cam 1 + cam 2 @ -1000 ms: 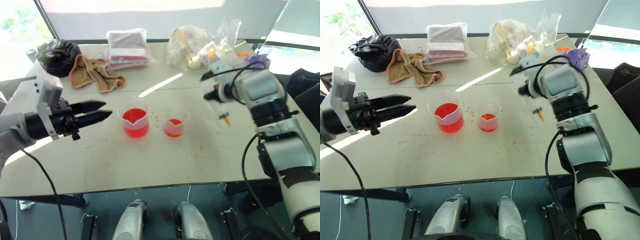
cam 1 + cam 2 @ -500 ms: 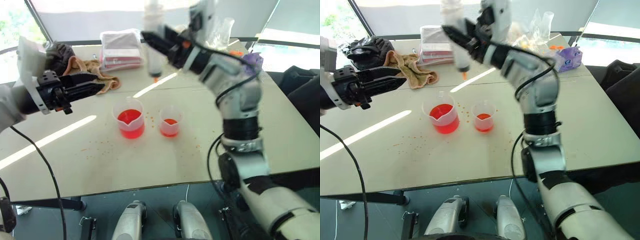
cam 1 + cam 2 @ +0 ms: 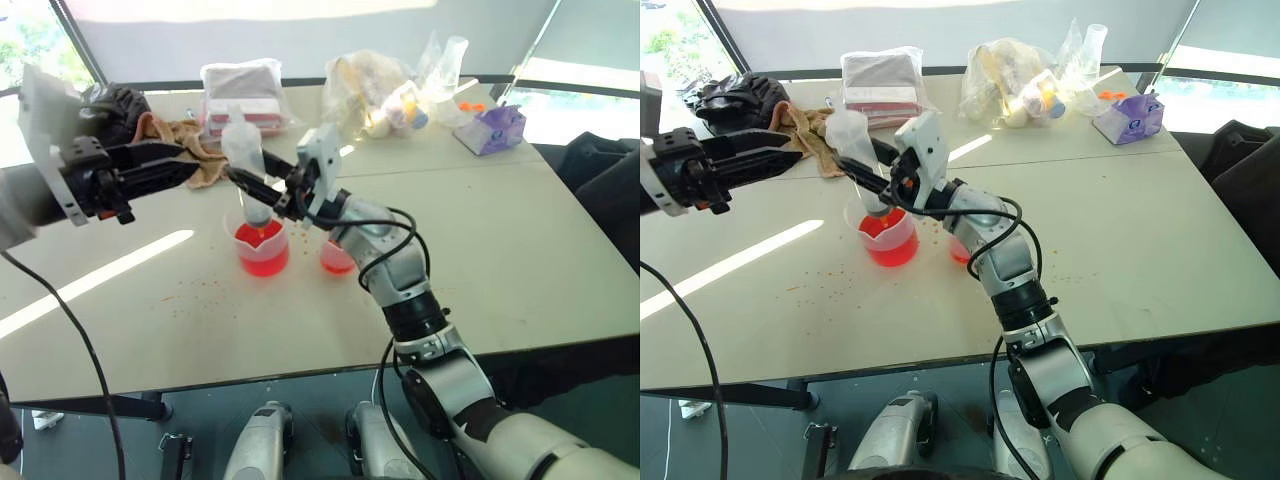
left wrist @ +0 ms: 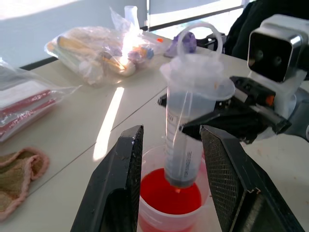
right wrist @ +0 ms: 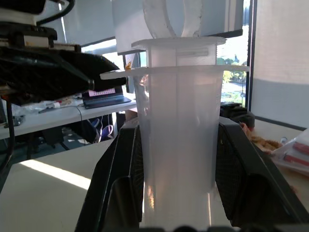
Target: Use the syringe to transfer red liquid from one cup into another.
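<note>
My right gripper [image 3: 250, 185] reaches across to the left and is shut on the barrel of the clear syringe [image 3: 246, 165]. The syringe stands upright, plunger on top, with its orange tip just above the red liquid [image 3: 262, 240] in the spouted beaker [image 3: 262, 258]. The smaller cup [image 3: 336, 258], with a little red liquid in it, stands just right of the beaker and is partly hidden by my right forearm. My left gripper [image 3: 190, 165] hovers open to the left of the syringe, pointing at it. In the left wrist view its fingers [image 4: 123, 183] frame the syringe [image 4: 186, 140] without touching it.
A tan towel [image 3: 160, 135] and a black bag [image 3: 115, 105] lie at the back left. A bagged packet [image 3: 243, 90], clear plastic bags [image 3: 385, 85] and a purple item [image 3: 490, 128] line the far edge. Red droplets speckle the table around the cups.
My right arm has swung from the right side across to the left, carrying the syringe down over the beaker. My left gripper has risen a little and stays open.
</note>
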Controlling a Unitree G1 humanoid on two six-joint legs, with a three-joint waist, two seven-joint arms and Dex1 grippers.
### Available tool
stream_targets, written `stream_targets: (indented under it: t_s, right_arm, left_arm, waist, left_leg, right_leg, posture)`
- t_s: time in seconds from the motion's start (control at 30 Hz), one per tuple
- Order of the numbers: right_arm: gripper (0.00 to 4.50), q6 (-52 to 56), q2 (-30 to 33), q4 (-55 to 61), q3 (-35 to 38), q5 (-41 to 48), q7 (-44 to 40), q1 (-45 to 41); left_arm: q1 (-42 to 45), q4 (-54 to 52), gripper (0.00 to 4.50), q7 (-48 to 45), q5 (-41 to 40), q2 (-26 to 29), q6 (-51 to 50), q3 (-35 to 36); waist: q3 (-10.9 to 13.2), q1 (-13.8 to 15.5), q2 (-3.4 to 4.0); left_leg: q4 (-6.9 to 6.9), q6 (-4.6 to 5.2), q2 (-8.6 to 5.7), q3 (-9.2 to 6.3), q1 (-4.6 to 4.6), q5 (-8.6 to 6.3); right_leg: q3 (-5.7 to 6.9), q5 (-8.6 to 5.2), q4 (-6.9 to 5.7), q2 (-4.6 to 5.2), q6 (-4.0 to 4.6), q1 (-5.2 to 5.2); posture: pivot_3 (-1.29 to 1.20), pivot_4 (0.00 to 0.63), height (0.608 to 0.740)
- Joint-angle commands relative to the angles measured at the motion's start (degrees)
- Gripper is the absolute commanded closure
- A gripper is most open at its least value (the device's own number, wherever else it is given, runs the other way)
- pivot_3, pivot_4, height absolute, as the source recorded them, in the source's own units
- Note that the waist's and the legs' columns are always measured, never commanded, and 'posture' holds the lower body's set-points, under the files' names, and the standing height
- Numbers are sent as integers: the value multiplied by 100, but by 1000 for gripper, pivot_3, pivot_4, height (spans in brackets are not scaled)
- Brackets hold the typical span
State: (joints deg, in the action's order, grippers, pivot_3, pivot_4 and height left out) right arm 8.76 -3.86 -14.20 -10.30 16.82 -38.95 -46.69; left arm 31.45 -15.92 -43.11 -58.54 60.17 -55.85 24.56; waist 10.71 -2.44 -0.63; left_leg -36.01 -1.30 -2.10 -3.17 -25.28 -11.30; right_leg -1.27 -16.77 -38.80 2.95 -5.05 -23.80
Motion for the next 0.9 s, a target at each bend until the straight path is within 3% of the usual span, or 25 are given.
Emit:
stream_targets:
  t_s: [0.03, 0.3, 0.9]
  right_arm:
    - [3112, -450, -193, -139, -111, -191, 44, 34]
    - [3112, -660, -269, -253, -194, -365, 73, 204]
    - [3112, -623, -230, -109, -223, -411, 50, 206]
  left_arm:
    - [278, -223, 2549, 161, -527, -35, -201, 197]
    - [83, -512, 2549, 267, -962, -42, -426, 147]
    - [104, -341, 2549, -136, -70, -264, 181, -597]
  waist:
    - [0, 0, -1]
    - [0, -5, -1]
    - [0, -1, -1]
  left_leg:
    - [-1, -1, 0, -1, 0, 0]
    - [-3, -8, 0, -2, 1, 5]
    - [-1, -17, 1, -8, 3, 10]
  right_leg:
    - [0, 0, -2, 0, 0, 0]
    - [-2, 0, -18, -1, 1, -6]
    - [-3, -1, -23, -7, 3, -7]
  posture:
    - [0, 150, 736]
    - [0, 150, 736]
    - [0, 150, 736]
